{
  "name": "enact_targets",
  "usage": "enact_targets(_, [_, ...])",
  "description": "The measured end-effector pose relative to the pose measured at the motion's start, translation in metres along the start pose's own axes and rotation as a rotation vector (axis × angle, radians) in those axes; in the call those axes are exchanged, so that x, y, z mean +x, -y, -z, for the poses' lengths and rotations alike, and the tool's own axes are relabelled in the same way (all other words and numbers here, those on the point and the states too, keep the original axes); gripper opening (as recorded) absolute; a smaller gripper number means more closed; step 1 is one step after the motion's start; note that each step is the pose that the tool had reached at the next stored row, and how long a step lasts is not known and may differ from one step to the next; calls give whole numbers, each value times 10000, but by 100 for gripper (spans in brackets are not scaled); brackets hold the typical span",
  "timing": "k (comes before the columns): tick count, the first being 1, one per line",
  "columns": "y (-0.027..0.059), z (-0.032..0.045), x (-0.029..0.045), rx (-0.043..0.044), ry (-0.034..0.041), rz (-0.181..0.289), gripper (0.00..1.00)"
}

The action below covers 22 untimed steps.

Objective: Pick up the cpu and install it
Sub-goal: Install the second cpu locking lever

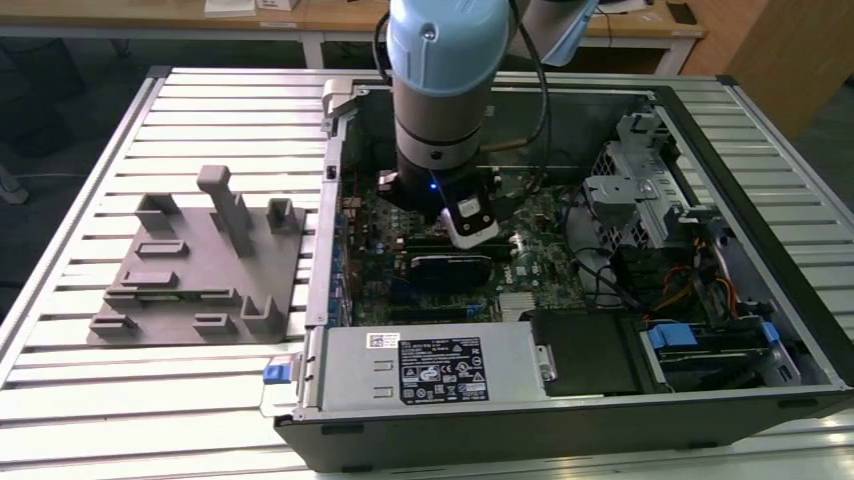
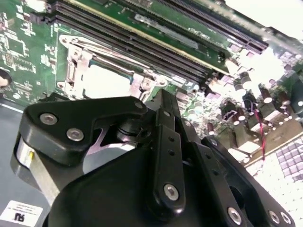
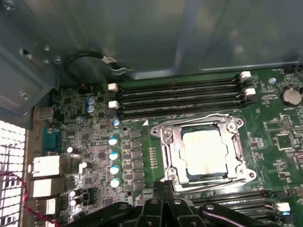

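Silver-grey metal marks the cpu (image 3: 204,150), a flat square chip lying level inside the square metal-framed socket (image 3: 166,137) on the green motherboard (image 3: 279,127); in the second wrist view the same chip (image 2: 105,81) shows as a pale square within the socket frame (image 2: 75,59). The black gripper (image 3: 164,185) stands just beside the socket's edge, apart from the chip and slightly above the board. Its fingers (image 3: 161,189) lie pressed together with no gap between them, and nothing is held. In the second wrist view the gripper's linkage (image 2: 165,142) crosses the foreground, with the chip beyond it. Four long memory slots (image 3: 180,97) run parallel along the far side of the socket from the gripper. In the exterior view the arm (image 1: 447,90) reaches down into the open computer case (image 1: 694,110), which lies on a slatted metal table (image 1: 134,400); a grey plastic fixture (image 1: 200,270) sits on the table toward the exterior view's left, well apart from the case's interior.
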<state>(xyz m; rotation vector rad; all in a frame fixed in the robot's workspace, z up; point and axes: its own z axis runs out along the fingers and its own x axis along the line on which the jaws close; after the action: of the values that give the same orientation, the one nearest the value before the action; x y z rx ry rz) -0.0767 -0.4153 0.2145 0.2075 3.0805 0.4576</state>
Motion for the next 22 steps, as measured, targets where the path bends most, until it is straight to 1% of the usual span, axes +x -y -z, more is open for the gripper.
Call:
enact_targets(4, [-38,-12,-52,33,36,-101,11])
enact_targets(7, [-79,-24,-69,92,58,-144,11])
enact_targets(10, [-123,-38,-75,205,80,-165,11])
enact_targets(13, [-152,-46,-96,357,116,-207,11])
enact_targets(15, [-170,-52,-115,444,138,-240,11])
enact_targets(18, [-203,-62,-148,536,165,-282,11])
enact_targets(22, [-250,-76,-192,632,192,-326,11])
